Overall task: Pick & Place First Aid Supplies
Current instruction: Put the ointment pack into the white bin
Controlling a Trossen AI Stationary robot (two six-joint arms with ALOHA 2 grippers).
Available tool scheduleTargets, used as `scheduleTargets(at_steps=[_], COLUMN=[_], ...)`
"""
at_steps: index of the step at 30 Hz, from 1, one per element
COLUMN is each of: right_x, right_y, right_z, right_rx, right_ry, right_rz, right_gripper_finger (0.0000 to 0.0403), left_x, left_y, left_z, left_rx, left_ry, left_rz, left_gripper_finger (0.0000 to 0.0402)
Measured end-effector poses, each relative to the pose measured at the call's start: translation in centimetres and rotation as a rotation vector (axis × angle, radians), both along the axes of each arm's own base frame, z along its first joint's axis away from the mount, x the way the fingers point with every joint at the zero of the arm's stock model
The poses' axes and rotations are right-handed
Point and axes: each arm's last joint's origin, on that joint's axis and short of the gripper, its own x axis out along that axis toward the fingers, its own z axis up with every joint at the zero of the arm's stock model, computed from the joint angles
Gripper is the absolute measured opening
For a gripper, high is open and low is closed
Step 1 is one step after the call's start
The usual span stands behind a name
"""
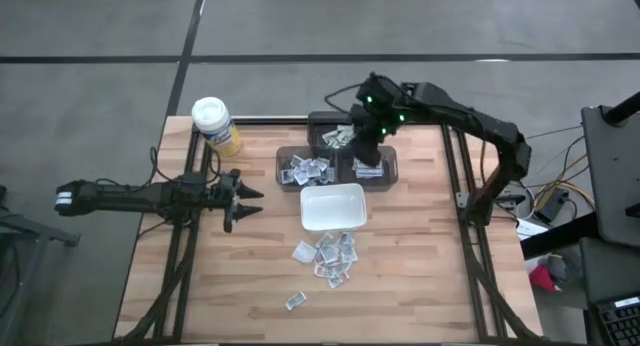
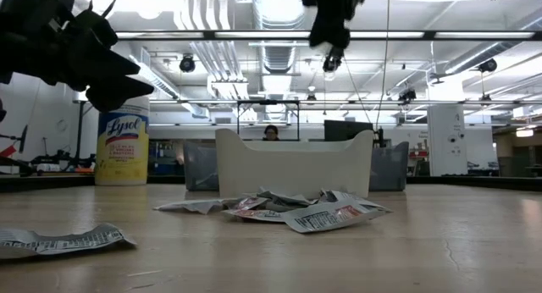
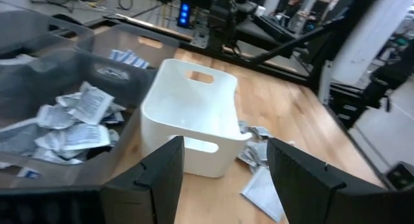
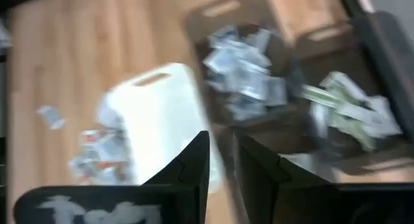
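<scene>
Meanwhile right gripper point(image 1: 367, 154) hovers over grey bins point(image 1: 340, 167); left gripper point(image 1: 245, 200) waits open.

Two black jointed arms point(image 1: 150, 196), green lights glowing on the right wrist point(image 1: 385, 104).

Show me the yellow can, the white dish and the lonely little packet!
Yellow canister point(image 1: 223, 136), high view, on its yellow side.
White dish point(image 1: 333, 209), high view, on its bare floor.
Lone packet point(image 1: 295, 301), high view, on its middle.

Lab, exposed ceiling ducts point(image 2: 271, 26), workbenches
</scene>
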Motion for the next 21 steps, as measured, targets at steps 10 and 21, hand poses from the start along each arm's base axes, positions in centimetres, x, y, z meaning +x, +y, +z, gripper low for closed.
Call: scheduleTargets(at_steps=[10,21], right_x=[1.0,2.9], right_y=[8.8,17.2], right_z=[1.4,-1.2], right_rx=[0.179,0.204], right_ry=[0.001,0.135], right_rz=[-0.008,-0.109], right_gripper_finger=[0.006,0.0057], left_x=[0.0,0.0], left_y=[-0.3,-0.3], left_z=[0.0,-0.2], left_rx=[-0.014,0.043], left_ry=[-0.001,0.012], left_rz=[-0.087,-0.123], left_gripper_finger=[0.0216,0.0216])
